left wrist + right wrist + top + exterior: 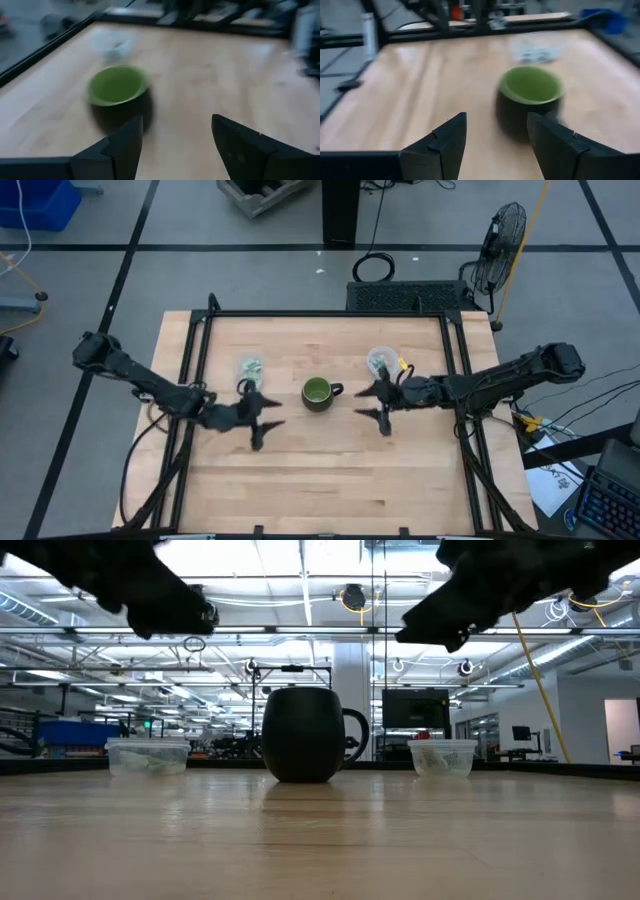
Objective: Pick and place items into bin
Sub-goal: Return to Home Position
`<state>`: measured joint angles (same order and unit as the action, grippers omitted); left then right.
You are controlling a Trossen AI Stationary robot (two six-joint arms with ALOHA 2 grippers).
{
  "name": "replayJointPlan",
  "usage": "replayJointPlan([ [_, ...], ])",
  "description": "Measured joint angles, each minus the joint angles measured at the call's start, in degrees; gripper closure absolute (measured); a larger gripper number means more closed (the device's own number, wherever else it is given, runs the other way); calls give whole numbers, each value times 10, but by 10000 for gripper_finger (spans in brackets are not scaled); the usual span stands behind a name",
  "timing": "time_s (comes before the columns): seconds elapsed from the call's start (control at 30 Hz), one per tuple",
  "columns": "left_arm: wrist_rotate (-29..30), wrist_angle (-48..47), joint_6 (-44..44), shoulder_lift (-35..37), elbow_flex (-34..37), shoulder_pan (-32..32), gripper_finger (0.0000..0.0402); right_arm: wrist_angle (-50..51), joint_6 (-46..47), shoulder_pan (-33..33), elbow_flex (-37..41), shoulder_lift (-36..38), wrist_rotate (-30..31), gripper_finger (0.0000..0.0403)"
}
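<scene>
A green mug (318,393) stands upright in the middle of the wooden table. Two small clear tubs rest on their bases behind it, one toward the left (248,367) and one toward the right (381,362). Pale green and white packets lie inside each tub (147,758) (443,757). My left gripper (262,412) hovers left of the mug, open and empty, pointing toward it (175,125). My right gripper (381,405) hovers right of the mug, open and empty, also facing it (496,122). In the low view both arms hang above the tabletop.
A black metal frame (325,314) runs along the table's far edge and down both sides. Bare wood (320,480) stretches from the mug to the near edge. A fan (500,235) and cables lie on the floor beyond the table.
</scene>
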<state>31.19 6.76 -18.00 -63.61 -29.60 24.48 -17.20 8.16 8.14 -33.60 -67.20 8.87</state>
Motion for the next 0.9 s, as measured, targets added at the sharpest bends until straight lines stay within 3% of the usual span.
replayJointPlan([
  [0.1,1,51,12,27,36,40,158,-35,3,40,26,0,4,202],
  [0.27,-12,141,44,90,127,95,158,-107,0,94,75,15,61,202],
  [0.47,-83,262,104,171,207,118,158,-108,-5,101,101,63,8,202],
  [0.7,-97,264,143,284,250,97,158,-127,-20,81,162,147,-30,202],
  [0.9,-122,160,138,391,261,71,158,-155,-22,65,232,248,-60,202],
])
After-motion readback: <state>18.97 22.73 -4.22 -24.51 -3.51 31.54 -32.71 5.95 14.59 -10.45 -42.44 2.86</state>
